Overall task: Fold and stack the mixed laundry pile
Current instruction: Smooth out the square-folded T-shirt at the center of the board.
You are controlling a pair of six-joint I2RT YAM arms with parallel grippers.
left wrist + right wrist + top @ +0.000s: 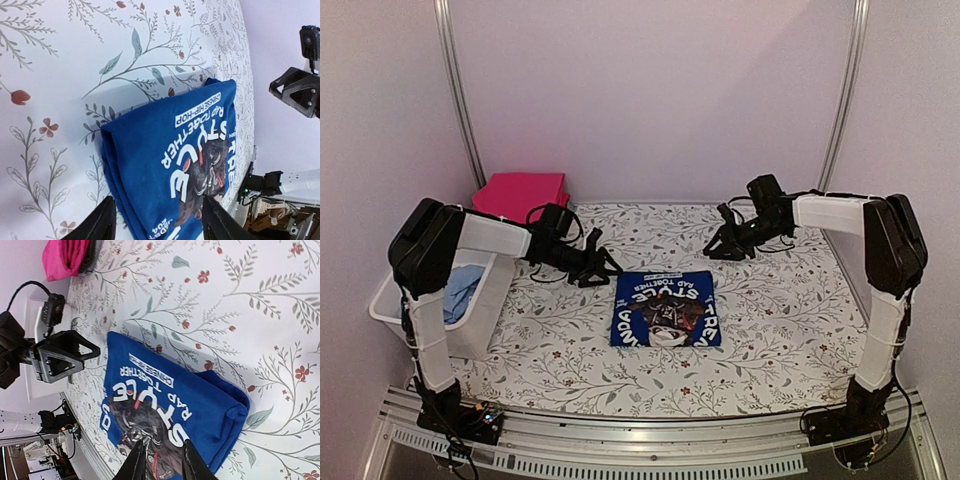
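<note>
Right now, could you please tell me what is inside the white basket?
A pale-blue cloth lies in the white basket; the left arm covers the rest, so anything beneath cannot be seen.

Lab booth: plain walls (650,90), rail-edged table (770,300).

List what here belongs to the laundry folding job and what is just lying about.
Job: folded blue printed shirt, pink-red garment at the back, pale-blue cloth at the left.
Lying about: white basket holding that cloth, floral table cover.
</note>
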